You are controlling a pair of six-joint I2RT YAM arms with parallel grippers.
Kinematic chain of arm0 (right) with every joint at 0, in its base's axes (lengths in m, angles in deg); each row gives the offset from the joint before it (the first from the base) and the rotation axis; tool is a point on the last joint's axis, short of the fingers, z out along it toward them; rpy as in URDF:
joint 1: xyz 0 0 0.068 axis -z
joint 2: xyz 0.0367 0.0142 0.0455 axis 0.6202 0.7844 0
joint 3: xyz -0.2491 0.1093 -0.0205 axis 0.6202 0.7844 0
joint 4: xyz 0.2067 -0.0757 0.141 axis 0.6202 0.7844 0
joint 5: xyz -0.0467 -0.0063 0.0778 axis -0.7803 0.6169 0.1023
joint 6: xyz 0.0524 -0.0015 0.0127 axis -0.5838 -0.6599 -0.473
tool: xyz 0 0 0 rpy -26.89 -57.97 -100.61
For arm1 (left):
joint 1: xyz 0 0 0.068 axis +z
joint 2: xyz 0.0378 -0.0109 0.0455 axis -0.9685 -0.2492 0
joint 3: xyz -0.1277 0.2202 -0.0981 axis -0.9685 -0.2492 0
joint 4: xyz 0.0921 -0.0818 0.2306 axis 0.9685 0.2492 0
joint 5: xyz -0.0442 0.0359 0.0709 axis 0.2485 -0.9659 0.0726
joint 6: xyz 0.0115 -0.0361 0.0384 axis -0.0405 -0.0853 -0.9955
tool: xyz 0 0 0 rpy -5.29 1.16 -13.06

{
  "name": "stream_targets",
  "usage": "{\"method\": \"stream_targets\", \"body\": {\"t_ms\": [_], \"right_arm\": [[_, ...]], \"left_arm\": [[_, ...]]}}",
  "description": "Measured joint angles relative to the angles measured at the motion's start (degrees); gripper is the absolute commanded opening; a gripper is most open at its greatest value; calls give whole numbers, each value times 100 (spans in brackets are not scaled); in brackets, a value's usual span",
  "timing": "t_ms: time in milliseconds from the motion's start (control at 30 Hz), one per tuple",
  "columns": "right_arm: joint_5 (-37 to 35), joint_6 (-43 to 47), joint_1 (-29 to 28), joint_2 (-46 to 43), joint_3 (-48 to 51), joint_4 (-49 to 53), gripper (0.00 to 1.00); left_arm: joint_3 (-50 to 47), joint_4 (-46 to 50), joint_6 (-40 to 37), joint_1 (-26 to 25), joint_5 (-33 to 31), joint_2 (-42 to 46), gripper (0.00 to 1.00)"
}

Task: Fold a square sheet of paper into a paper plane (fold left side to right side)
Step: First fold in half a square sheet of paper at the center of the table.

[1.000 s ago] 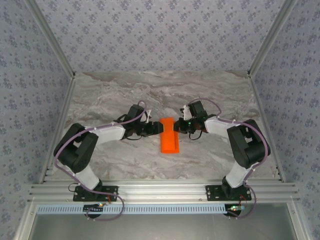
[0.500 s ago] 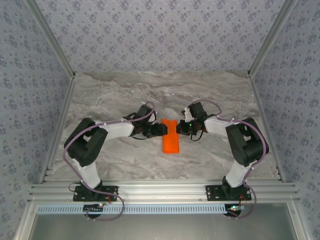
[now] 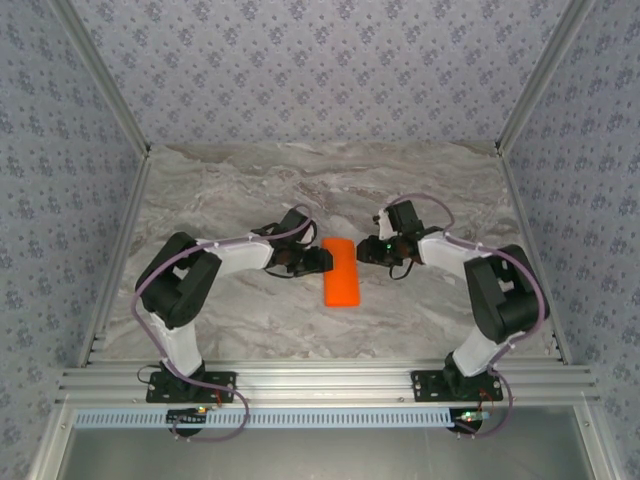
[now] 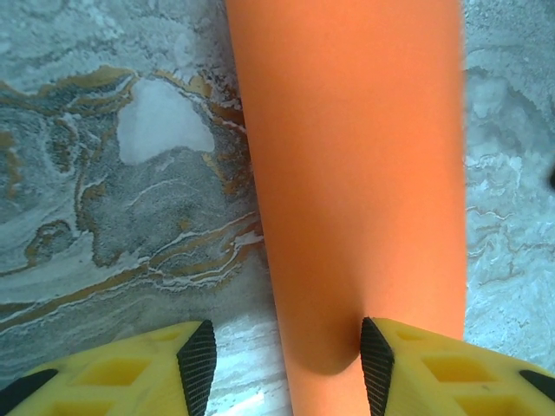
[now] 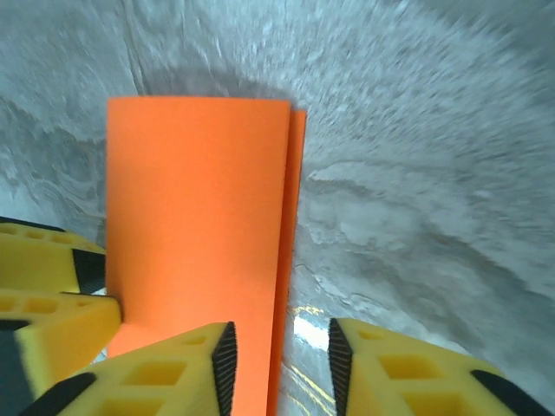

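Two layers show at the edge of the folded square sheet of paper point(image 3: 341, 272), lying flat mid-table point(image 3: 230, 190) between left gripper point(image 3: 324, 262) and right gripper point(image 3: 362, 252), both spread, pinching nothing.

In the left wrist view the square sheet of paper point(image 4: 355, 173) runs off the picture beyond the left gripper point(image 4: 286, 360) and again behind its fingertips, so we see neither end. Its far edge is soft with blur, and we cannot tell whether the finger point(image 4: 434, 364) overlapping it presses down. Ahead of the right gripper point(image 5: 282, 360) the table point(image 5: 434, 130) is smeared. The sheet's near end drops below the frame under the fingers, and the yellow fingers point(image 5: 52, 303) to its left (the other arm's) are cropped. From above, contact is too small to judge.
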Motion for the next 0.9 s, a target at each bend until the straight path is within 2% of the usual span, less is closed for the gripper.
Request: {"method": "stream_targets", "body": {"t_ms": [233,900], "right_arm": [[-444,140,155,-944,175,306,46],[-391,201,164,-1005,332,474,48]], "left_arm": [[116,173,-66,-17,-39,-48,51],[273,400,-212,-33,-81,-125,51]]}}
